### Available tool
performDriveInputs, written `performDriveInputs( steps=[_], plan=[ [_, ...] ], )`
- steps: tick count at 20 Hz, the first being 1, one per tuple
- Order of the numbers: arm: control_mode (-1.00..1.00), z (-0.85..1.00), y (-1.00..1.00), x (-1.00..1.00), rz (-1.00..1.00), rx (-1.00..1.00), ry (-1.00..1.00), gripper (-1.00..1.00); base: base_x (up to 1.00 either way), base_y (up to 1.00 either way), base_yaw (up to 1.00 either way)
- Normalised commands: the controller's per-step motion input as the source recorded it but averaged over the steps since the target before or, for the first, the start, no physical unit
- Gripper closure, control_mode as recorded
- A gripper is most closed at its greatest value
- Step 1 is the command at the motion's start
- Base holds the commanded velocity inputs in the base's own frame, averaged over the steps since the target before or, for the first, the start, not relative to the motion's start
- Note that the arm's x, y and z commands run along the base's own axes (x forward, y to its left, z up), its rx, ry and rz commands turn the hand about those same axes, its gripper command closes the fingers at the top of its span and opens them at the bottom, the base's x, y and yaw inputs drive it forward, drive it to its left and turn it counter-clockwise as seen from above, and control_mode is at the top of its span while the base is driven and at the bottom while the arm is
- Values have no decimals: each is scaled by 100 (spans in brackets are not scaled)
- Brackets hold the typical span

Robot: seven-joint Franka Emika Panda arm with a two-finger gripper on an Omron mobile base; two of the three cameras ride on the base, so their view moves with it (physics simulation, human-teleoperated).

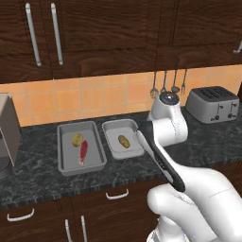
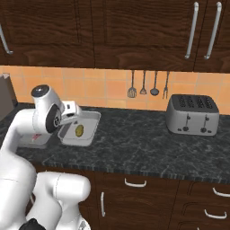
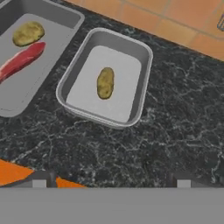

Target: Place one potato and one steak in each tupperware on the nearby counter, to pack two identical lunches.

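The gripper is wide open, holding nothing. The steak, at ten o'clock, looks floppy; pinch its middle.

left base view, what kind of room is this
A simulated home kitchen, by the look of it: a dark speckled stone counter over wooden cabinets, a silver toaster by the orange tiled wall, and cooking utensils hanging on that wall.

Larger tupperware mostly behind the arm; steak mostly hidden too.
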Motion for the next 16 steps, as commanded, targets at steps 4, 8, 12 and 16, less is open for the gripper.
performDriveInputs(
  steps=[4, 8, 12, 16],
  plan=[
    [-100, 19, -30, -100, -21, 15, -13, -100, 0, 0, 0],
    [-100, 36, -30, -94, -6, 27, -4, -100, 0, 0, 0],
    [-100, 60, -1, -78, -8, 9, -13, -100, 0, 0, 0],
    [-100, 81, 0, -64, -17, 0, -19, -100, 0, 0, 0]
  ],
)
